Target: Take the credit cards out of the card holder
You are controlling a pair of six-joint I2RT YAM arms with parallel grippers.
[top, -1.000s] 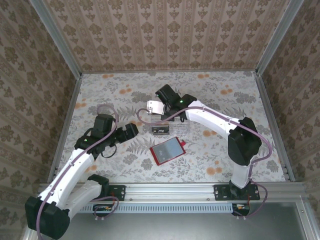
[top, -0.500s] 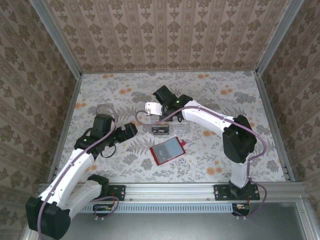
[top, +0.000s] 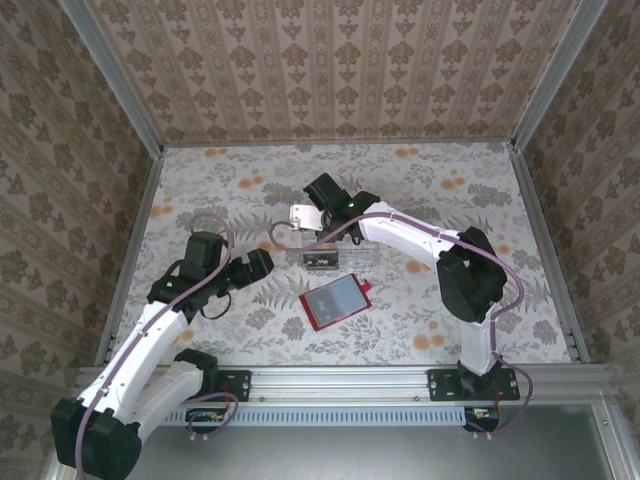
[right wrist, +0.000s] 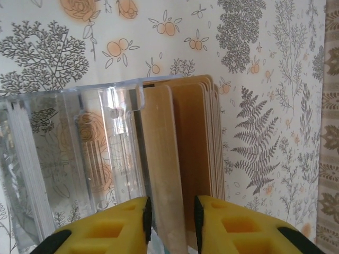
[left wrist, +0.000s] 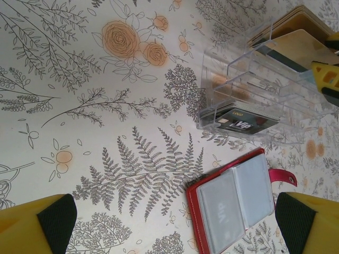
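Note:
The red card holder (top: 335, 300) lies open on the table, its clear sleeves facing up (left wrist: 233, 203), one with a pale VIP card in it. My left gripper (top: 262, 262) hovers to its left, open wide and empty (left wrist: 172, 227). My right gripper (top: 312, 228) points down into the far end of a clear compartment tray (top: 345, 255). Its fingers (right wrist: 170, 209) are slightly open around a gold card (right wrist: 161, 174) that stands on edge in the tray against a stack of gold cards (right wrist: 198, 153). A black VIP card (left wrist: 243, 123) lies in the tray's near compartment.
The tray (left wrist: 259, 84) sits just beyond the card holder, with bare floral tabletop (top: 220, 190) to the left and behind. Patterned walls with metal rails (top: 135, 250) enclose the table on three sides.
My right gripper's jaws have parted from the gold card, and that arm shifted slightly left. The left arm drew back a little; its gripper stayed open.

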